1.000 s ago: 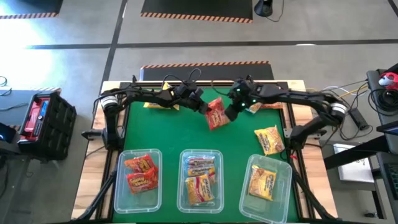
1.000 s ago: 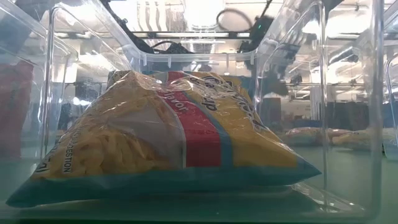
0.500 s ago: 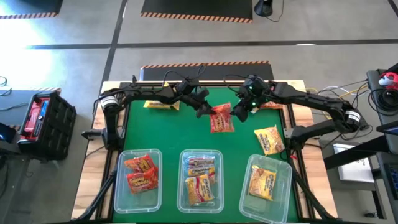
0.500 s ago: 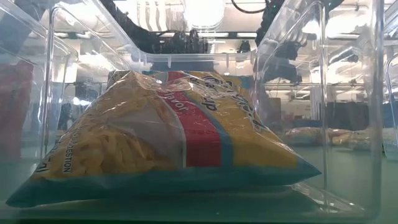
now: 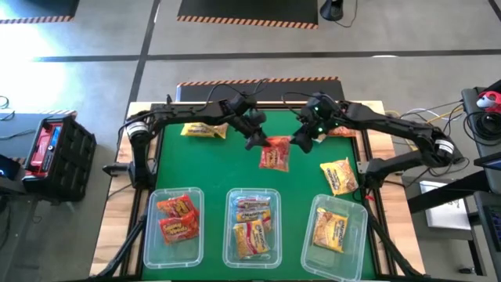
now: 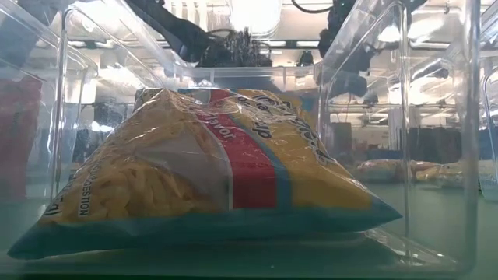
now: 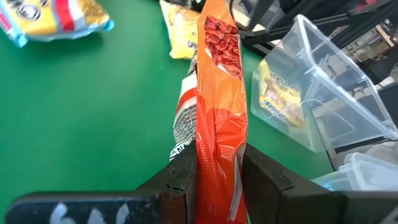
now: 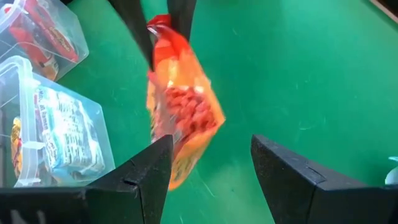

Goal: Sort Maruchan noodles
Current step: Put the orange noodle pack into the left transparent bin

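A handover is finishing: the left hand point(image 5: 259, 141) pinches the red packet point(image 5: 275, 153) above the counter point(image 5: 211, 168); the right hand point(image 5: 297, 141), spread, sits beside the packet. Next, carry it to the tub of red packets point(image 5: 174, 224).

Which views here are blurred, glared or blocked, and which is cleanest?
Right wrist view: the red packet is motion-smeared, the green mat sharp. Low view: a clear tub's walls throw glare and reflections, and a yellow packet fills the frame, hiding most of the table. Left wrist view: sharpest, the left gripper pinching that red packet. High view: evenly lit, small detail soft.
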Robot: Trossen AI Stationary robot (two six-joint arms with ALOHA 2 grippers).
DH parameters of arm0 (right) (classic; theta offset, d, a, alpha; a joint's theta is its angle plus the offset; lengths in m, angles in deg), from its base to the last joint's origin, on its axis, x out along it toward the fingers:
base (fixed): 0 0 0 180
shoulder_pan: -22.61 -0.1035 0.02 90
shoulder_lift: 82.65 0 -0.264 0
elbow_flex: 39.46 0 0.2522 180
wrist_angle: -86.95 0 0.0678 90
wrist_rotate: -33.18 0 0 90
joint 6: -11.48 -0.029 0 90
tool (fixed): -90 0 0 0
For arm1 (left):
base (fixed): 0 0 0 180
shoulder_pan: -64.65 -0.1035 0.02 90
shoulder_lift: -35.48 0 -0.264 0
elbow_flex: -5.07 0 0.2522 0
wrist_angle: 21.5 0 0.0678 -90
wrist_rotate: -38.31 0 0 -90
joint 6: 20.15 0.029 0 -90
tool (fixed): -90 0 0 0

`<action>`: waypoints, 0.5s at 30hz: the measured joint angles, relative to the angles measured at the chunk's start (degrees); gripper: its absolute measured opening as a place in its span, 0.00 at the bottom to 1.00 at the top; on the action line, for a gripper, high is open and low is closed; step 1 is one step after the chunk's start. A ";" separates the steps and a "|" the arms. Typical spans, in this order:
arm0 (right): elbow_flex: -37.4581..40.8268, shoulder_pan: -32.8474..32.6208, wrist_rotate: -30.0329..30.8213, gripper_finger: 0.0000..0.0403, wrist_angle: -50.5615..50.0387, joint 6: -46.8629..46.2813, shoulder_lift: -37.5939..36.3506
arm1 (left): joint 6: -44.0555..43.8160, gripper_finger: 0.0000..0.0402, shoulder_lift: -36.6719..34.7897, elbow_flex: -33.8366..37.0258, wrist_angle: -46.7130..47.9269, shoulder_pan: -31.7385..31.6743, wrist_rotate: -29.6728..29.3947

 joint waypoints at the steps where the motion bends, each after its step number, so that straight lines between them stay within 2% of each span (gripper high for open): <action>1: -0.32 0.00 0.02 0.52 0.08 0.08 0.37 | 0.15 0.20 -0.02 -0.41 -0.02 0.17 -0.02; 11: -4.93 0.00 0.02 0.52 -0.28 5.17 2.90 | -0.43 0.20 -0.02 -2.27 0.94 2.23 -0.02; 15: -6.61 0.01 -5.07 0.52 -0.83 5.17 4.71 | -0.51 0.20 -0.02 -2.95 0.80 2.71 -3.40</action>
